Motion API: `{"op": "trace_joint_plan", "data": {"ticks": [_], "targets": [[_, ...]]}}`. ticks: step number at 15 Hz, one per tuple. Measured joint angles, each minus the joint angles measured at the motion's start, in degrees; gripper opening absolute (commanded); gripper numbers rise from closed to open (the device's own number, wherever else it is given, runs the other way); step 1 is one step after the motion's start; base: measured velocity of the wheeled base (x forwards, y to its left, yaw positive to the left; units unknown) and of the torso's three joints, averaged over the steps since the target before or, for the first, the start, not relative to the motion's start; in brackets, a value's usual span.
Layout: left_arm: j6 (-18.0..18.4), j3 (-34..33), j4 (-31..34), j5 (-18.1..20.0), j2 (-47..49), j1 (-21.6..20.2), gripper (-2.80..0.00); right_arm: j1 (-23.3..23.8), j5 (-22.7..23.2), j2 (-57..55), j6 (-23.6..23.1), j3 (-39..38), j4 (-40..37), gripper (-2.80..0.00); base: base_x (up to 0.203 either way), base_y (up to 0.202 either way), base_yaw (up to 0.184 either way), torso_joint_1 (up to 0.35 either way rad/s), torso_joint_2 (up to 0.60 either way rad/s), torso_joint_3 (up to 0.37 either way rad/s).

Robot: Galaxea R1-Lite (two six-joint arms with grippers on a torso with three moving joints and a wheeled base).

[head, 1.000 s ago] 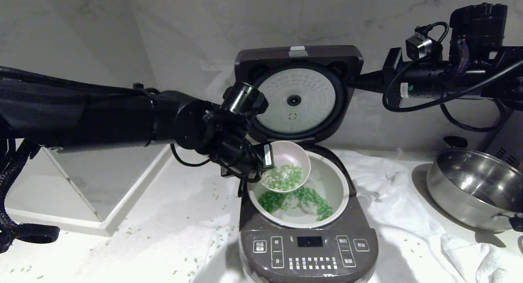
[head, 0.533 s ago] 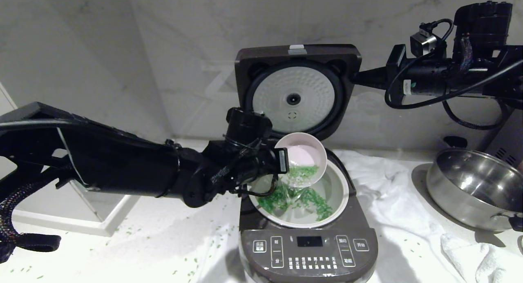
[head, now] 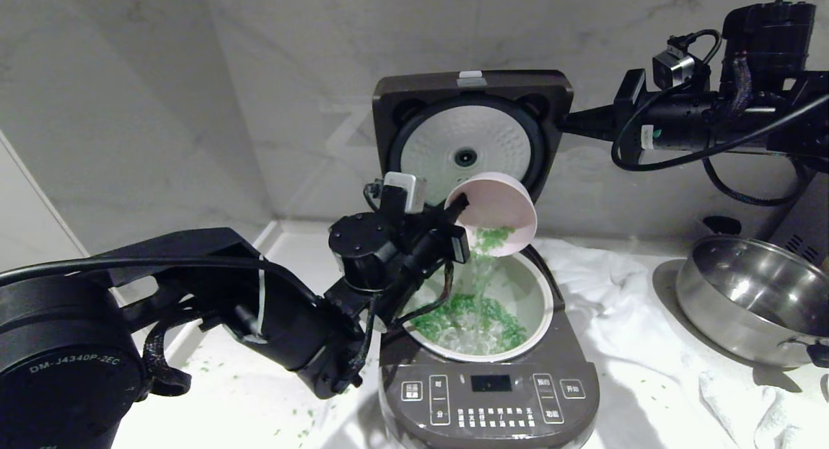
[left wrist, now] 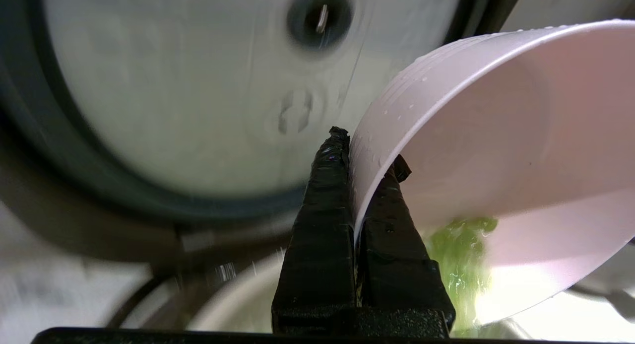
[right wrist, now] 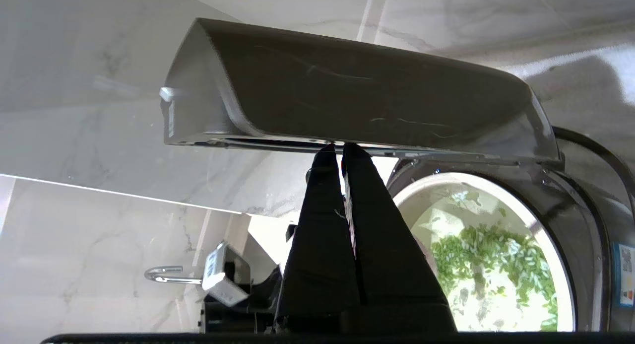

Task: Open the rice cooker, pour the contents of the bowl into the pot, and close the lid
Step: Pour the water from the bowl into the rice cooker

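The dark brown rice cooker stands open, its lid upright against the wall. My left gripper is shut on the rim of the pale pink bowl, one finger inside and one outside. The bowl is tipped steeply above the pot. Green grains stream down onto the heap in the pot. The left wrist view shows the gripper pinching the bowl as grains slide out. My right gripper is shut, its tips against the lid's right edge.
A shiny steel pan sits at the right beside a crumpled white cloth. Stray green grains lie on the white counter left of the cooker. The marble wall rises close behind the lid.
My left wrist has rolled and lifted the bowl, tipping it from a shallow tilt to a steep one. Grains now fall into the pot, and its heap has grown. The right arm kept still.
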State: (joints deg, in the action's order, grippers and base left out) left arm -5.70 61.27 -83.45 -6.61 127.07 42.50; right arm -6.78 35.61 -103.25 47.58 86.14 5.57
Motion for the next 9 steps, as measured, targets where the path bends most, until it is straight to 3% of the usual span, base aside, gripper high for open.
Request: {"op": "trace_joint_plan", "data": {"ticks": [3, 9], "targets": [[3.84, 1.22, -3.63, -0.10, 1.74, 0.41, -2.80, 0.00, 0.02, 0.02, 0.36, 0.00, 0.88, -2.80, 0.000, 0.000, 0.000, 0.000, 0.00, 0.000], [4.36, 1.33, -3.70, -0.12, 3.50, 0.48, -2.80, -0.11, 0.02, 0.13, 0.44, -0.09, 0.97, -2.80, 0.000, 0.000, 0.000, 0.000, 0.00, 0.000]]}}
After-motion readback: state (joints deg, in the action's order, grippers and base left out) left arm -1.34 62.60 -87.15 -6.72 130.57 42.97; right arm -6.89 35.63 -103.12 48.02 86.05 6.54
